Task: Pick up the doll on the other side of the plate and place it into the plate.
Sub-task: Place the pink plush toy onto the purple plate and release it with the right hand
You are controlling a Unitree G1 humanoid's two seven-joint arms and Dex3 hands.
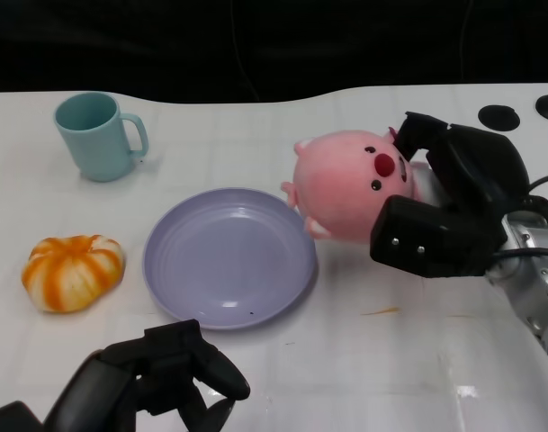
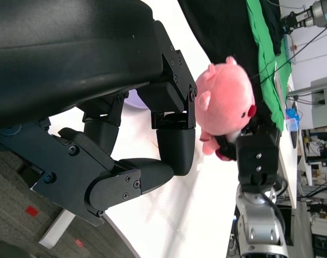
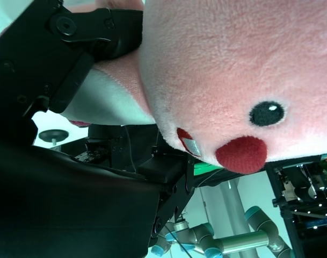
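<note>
The left hand (image 1: pixel 157 378), nearest the camera, is held well above the table with its fingers curled in around nothing. Just beyond it sits the lilac plate (image 1: pixel 179 288). The right hand (image 1: pixel 449 211) grips the pink pig doll (image 1: pixel 350 184), fingers wrapped round its body, holding it at the plate's rim on that hand's side. Past the left hand lie an orange pumpkin toy (image 1: pixel 73 271) and, farther off, a teal mug (image 1: pixel 95 135).

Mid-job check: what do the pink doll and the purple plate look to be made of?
Pink doll: soft plush fabric, seemingly; the right wrist view shows fuzzy pile, with glossy bead-like eyes and a red felt-like nose. It dents slightly where the right hand grips it. Purple plate: probably smooth plastic or melamine, going by its even colour and soft sheen.
</note>
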